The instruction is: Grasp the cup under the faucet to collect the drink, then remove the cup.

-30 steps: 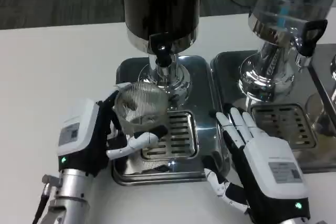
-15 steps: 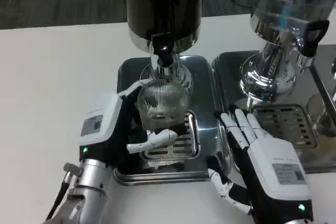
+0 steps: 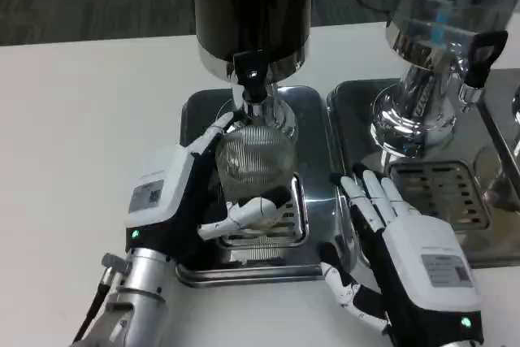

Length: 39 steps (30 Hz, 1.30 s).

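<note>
A clear ribbed cup [image 3: 253,160] stands over the drip grate [image 3: 280,221] just below the black faucet [image 3: 250,72] of the dark drink dispenser [image 3: 250,6]. My left hand [image 3: 183,197] is opening to let go of the cup at its left side, thumb across the front low down and fingers around the back. My right hand [image 3: 406,249] lies open on the right edge of the steel tray [image 3: 195,115], fingers spread and pointing away, touching no cup.
A second steel dispenser [image 3: 443,46] with a black tap handle [image 3: 479,54] stands on its own tray [image 3: 455,201] at the right. White table surface [image 3: 81,119] stretches to the left and in front.
My left hand has carried the cup rightward and back, from the tray's left part to directly beneath the faucet. The right hand has barely shifted.
</note>
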Available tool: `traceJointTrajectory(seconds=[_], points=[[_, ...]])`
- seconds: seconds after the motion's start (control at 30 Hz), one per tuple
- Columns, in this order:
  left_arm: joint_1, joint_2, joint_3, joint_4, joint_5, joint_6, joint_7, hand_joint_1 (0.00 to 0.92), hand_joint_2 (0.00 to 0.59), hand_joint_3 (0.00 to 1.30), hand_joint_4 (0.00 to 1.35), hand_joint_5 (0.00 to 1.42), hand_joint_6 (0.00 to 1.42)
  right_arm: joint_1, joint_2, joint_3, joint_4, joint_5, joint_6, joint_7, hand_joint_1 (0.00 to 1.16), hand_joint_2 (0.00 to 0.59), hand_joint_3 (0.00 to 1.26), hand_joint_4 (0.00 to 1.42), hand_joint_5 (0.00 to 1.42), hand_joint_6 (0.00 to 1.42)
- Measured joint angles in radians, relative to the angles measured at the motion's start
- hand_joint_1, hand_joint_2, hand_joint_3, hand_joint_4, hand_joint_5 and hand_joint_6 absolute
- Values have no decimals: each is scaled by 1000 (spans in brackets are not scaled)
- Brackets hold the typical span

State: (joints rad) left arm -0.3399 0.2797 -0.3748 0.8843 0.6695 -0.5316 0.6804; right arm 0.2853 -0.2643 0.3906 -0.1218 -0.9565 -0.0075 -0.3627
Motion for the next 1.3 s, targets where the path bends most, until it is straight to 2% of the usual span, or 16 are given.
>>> traceJointTrajectory(seconds=[0.2, 0.37, 0.47, 0.5, 0.53, 0.57, 0.7, 0.77, 0.87, 1.0, 1.1, 1.2, 1.3], points=[[32, 18, 2, -40, 8, 15, 10, 15, 0, 162, 263, 528, 638, -8, -11, 8, 5, 2, 0, 0, 477, 456, 96, 1, 28, 166], [74, 32, 7, -88, 9, 24, 19, 0, 0, 157, 263, 522, 629, -11, -18, 7, 5, 9, 0, 1, 477, 456, 96, 1, 28, 166], [117, 48, 36, -123, 6, 32, 27, 0, 0, 135, 243, 507, 603, -11, -19, 7, 5, 13, -2, 2, 477, 456, 96, 1, 28, 166], [128, 55, 47, -132, 2, 33, 31, 0, 0, 83, 203, 491, 577, -11, -19, 7, 5, 15, -2, 2, 477, 456, 96, 1, 28, 166], [141, 61, 55, -140, -1, 34, 33, 0, 0, 17, 109, 436, 470, -11, -20, 8, 5, 14, -2, 2, 477, 456, 96, 1, 26, 166], [146, 62, 59, -144, -2, 34, 33, 0, 0, 3, 39, 377, 372, -11, -20, 8, 5, 14, -2, 2, 477, 456, 96, 1, 24, 166], [201, 82, 96, -193, -2, 19, 83, 0, 0, 0, 0, 210, 132, -9, -21, 9, 1, 3, 1, 2, 474, 451, 96, 0, 7, 139], [230, 104, 119, -213, -14, 0, 84, 0, 0, 0, 0, 158, 74, -5, -21, 11, -6, -8, 10, 2, 467, 444, 94, 0, 0, 93], [280, 143, 149, -251, -33, -7, 81, 0, 26, 0, 0, 98, 4, 7, -23, 17, -23, -77, 49, 6, 444, 439, 69, 0, 0, 5], [307, 183, 159, -271, -9, -7, 85, 0, 57, 0, 0, 22, 0, 7, -21, 27, -39, -120, 85, 34, 416, 420, 33, 0, 0, 0], [342, 193, 158, -274, 1, -36, 83, 0, 71, 3, 0, 126, 24, 19, -19, 43, -44, -127, 99, 51, 411, 419, 29, 0, 0, 0], [371, 195, 179, -327, -37, -115, 77, 0, 77, 0, 0, 57, 23, 33, -19, 46, -47, -125, 100, 51, 389, 429, 24, 0, 0, 0], [371, 219, 203, -397, -200, -254, -54, 0, 85, 0, 0, 0, 0, 37, -19, 45, -47, -118, 98, 47, 385, 428, 24, 0, 0, 0]])
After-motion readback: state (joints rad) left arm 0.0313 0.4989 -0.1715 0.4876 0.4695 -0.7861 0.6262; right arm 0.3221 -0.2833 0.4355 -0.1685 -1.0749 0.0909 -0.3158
